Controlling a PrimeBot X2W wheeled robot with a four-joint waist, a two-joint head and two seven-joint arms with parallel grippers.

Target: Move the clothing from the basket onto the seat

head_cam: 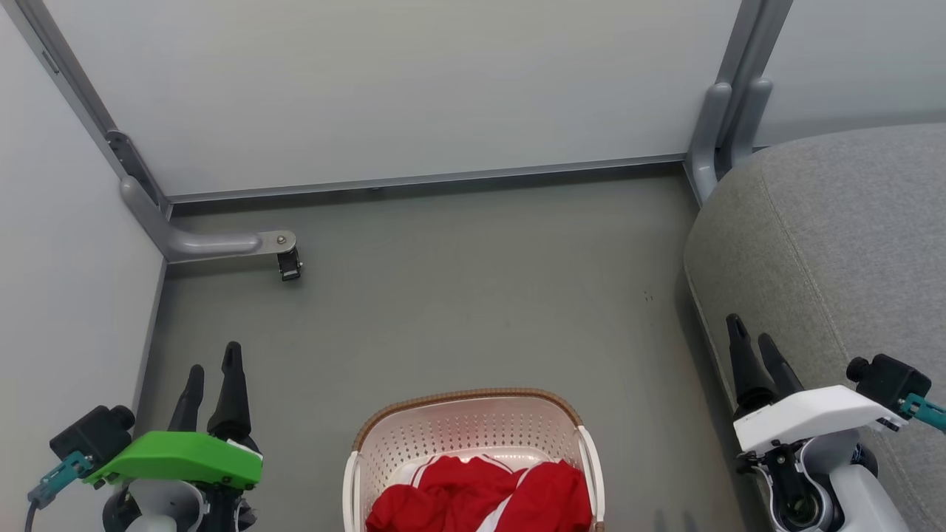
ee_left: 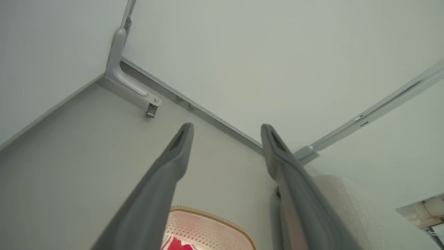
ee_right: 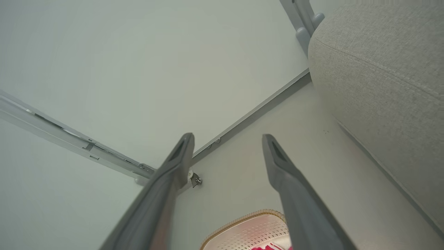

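Step in hand: start of the pick. No garment is held.

- The red clothing lies bunched inside the laundry basket, which stands on the floor at near centre.
- The grey seat cushion is at the right, apart from the basket. No garment lies on its visible part.
- The left hand hangs left of the basket, fingers spread and gripping nothing.
- The right hand hangs right of the basket, by the cushion's edge, also spread and empty.

Next move, as judged: lower one hand into the basket and close on a raised fold. Lift it clear of the rim, then carry it right to the cushion.
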